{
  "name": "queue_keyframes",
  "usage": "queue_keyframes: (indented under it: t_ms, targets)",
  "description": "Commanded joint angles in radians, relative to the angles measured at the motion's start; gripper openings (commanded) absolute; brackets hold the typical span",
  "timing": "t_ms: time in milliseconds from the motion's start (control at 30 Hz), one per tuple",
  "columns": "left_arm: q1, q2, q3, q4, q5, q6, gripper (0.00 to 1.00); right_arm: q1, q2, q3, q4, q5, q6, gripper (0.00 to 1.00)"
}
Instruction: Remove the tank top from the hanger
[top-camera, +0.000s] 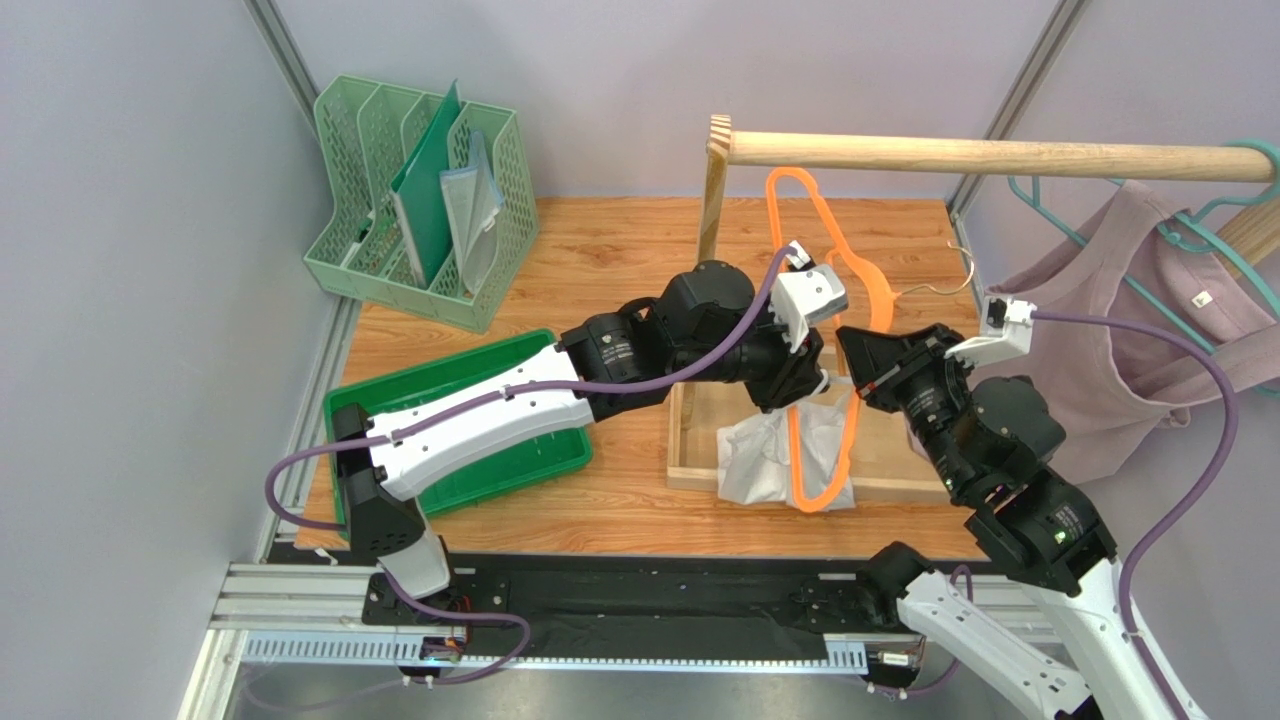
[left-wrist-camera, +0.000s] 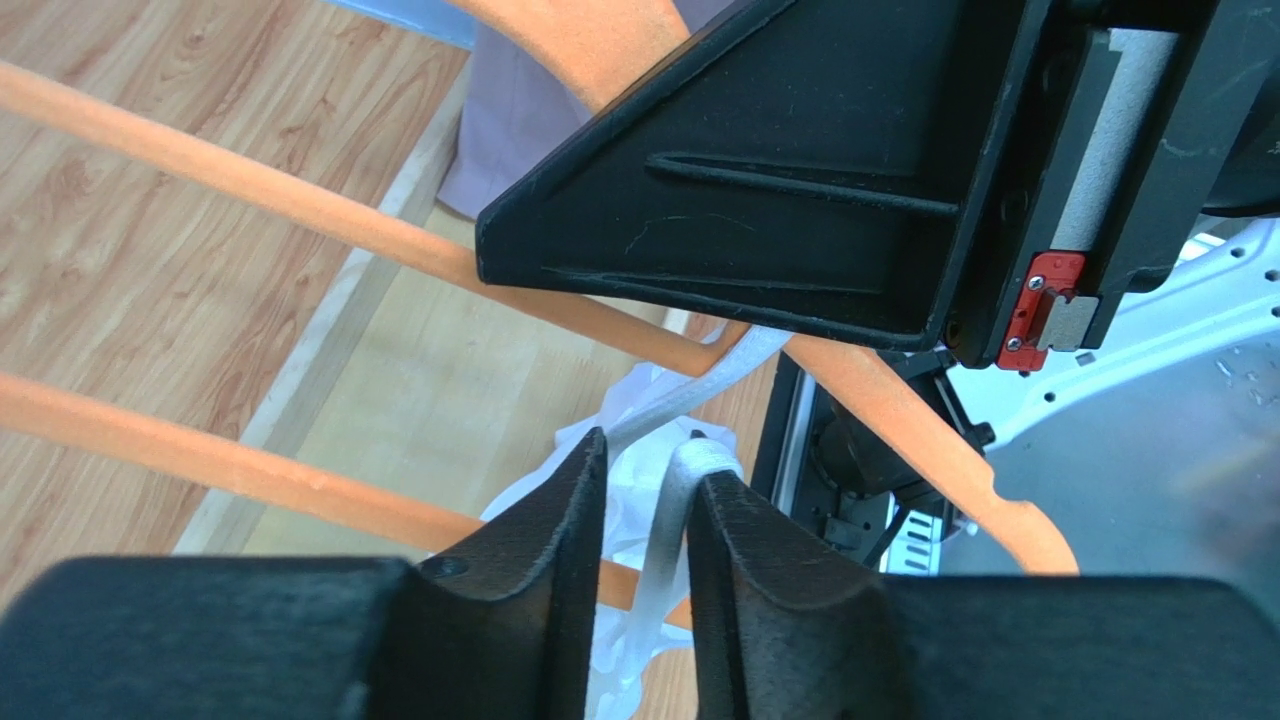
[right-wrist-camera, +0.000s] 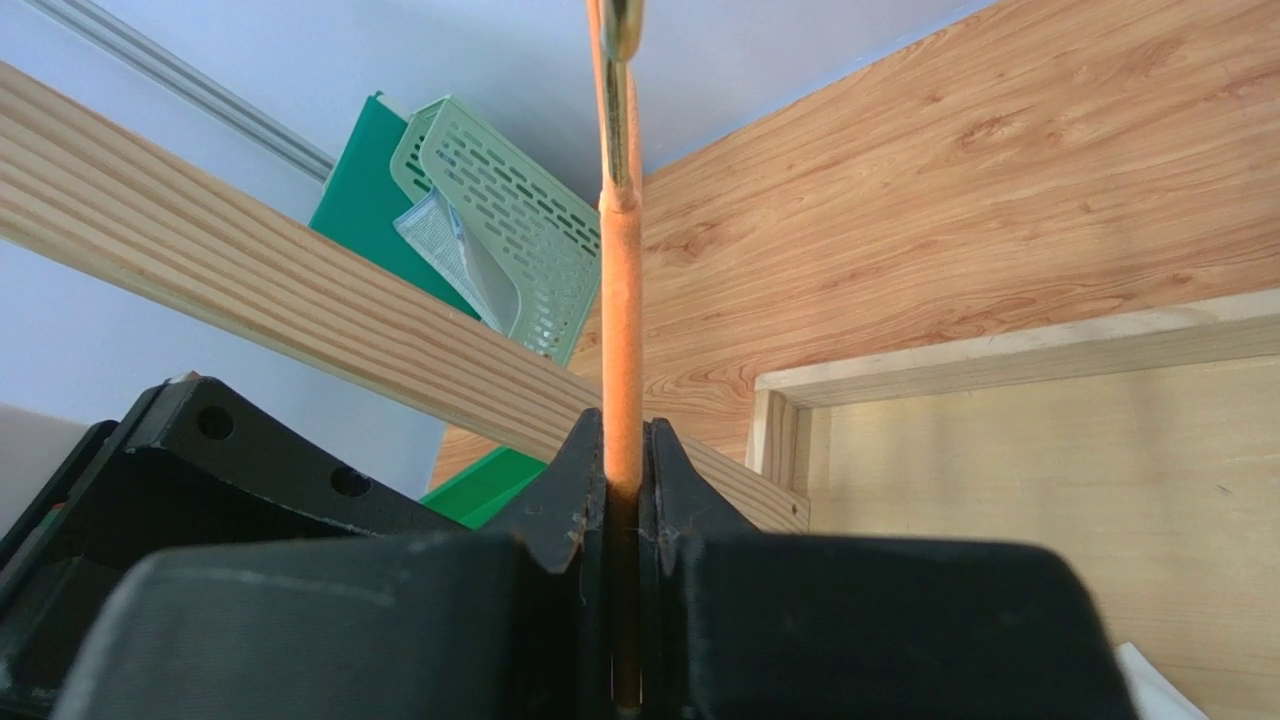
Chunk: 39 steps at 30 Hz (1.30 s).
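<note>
Gripping the hanger (right-wrist-camera: 621, 300) tight by one shoulder, the right hand (right-wrist-camera: 616, 458) steadies it; the left hand (left-wrist-camera: 649, 468), slightly parted around a strap (left-wrist-camera: 706, 375) of the top (top-camera: 759, 458), should reclose before pulling.

I count two tools of mine: the left tool (left-wrist-camera: 649, 468) and the right tool (right-wrist-camera: 624, 450). There is one orange plastic hanger (top-camera: 821, 506) and at least one teal hanger (top-camera: 1259, 155); I cannot tell if there is a second teal one. There are two garments: one crumpled white tank top (top-camera: 751, 450) and one mauve cloth garment (top-camera: 1112, 345). I see one round wooden rail (top-camera: 977, 153). On the counter (top-camera: 631, 240) are two trays, one shallow wooden tray (top-camera: 694, 435) and one dark green plastic tray (top-camera: 436, 369), plus one pale green mesh file organiser (top-camera: 504, 195).
</note>
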<state>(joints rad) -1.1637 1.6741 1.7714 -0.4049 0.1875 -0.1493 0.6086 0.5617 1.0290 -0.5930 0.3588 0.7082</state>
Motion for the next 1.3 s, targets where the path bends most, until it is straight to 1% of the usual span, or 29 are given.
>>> queue_keyframes:
  t_ms: [0, 133, 200, 333, 533, 633, 667, 733, 767, 833, 867, 967, 1000, 1067, 1100, 1267]
  targets:
    - [-0.001, -0.017, -0.003, 0.026, 0.041, 0.048, 0.37, 0.005, -0.002, 0.022, 0.035, -0.027, 0.01, 0.0]
    - [-0.001, -0.017, -0.004, 0.025, 0.059, 0.06, 0.45, 0.005, -0.003, 0.014, 0.036, -0.041, 0.02, 0.0]
    - [-0.001, -0.013, -0.001, 0.023, 0.063, 0.063, 0.47, 0.005, -0.002, 0.016, 0.035, -0.049, 0.025, 0.0]
    - [-0.001, 0.004, 0.014, 0.012, 0.033, 0.066, 0.47, 0.005, -0.003, 0.022, 0.033, -0.075, 0.037, 0.0]
    - [0.001, 0.039, 0.059, -0.006, 0.032, 0.063, 0.47, 0.005, -0.008, 0.026, 0.025, -0.096, 0.053, 0.0]
    - [-0.001, 0.056, 0.075, -0.017, 0.023, 0.063, 0.43, 0.005, -0.008, 0.028, 0.024, -0.1, 0.056, 0.0]
    - [-0.001, 0.059, 0.083, -0.021, 0.02, 0.062, 0.36, 0.005, -0.006, 0.029, 0.022, -0.1, 0.053, 0.0]
    - [-0.001, 0.053, 0.08, -0.026, 0.018, 0.054, 0.26, 0.005, -0.003, 0.032, 0.018, -0.092, 0.051, 0.0]
    - [-0.001, 0.046, 0.077, -0.029, 0.021, 0.051, 0.17, 0.005, -0.002, 0.032, 0.016, -0.086, 0.044, 0.0]
    - [-0.001, 0.026, 0.074, -0.038, 0.036, 0.04, 0.08, 0.005, 0.003, 0.028, 0.01, -0.048, 0.039, 0.0]
    - [-0.001, 0.018, 0.065, -0.041, 0.05, 0.036, 0.0, 0.005, 0.003, 0.026, 0.009, -0.028, 0.04, 0.0]
    - [-0.001, -0.011, 0.034, -0.025, 0.085, 0.016, 0.0, 0.005, 0.013, 0.019, 0.018, 0.058, 0.077, 0.0]
    - [-0.001, -0.017, 0.027, -0.017, 0.093, 0.011, 0.0, 0.005, 0.02, 0.014, 0.041, 0.106, 0.086, 0.0]
    - [-0.001, -0.025, 0.008, 0.004, 0.116, -0.004, 0.0, 0.005, 0.036, -0.001, 0.077, 0.147, 0.096, 0.0]
    - [0.001, -0.025, 0.005, 0.006, 0.121, -0.009, 0.0, 0.005, 0.047, -0.006, 0.126, 0.17, 0.079, 0.0]
    - [0.001, -0.034, -0.013, 0.021, 0.158, -0.048, 0.0, 0.005, 0.124, -0.003, 0.238, 0.236, -0.019, 0.0]
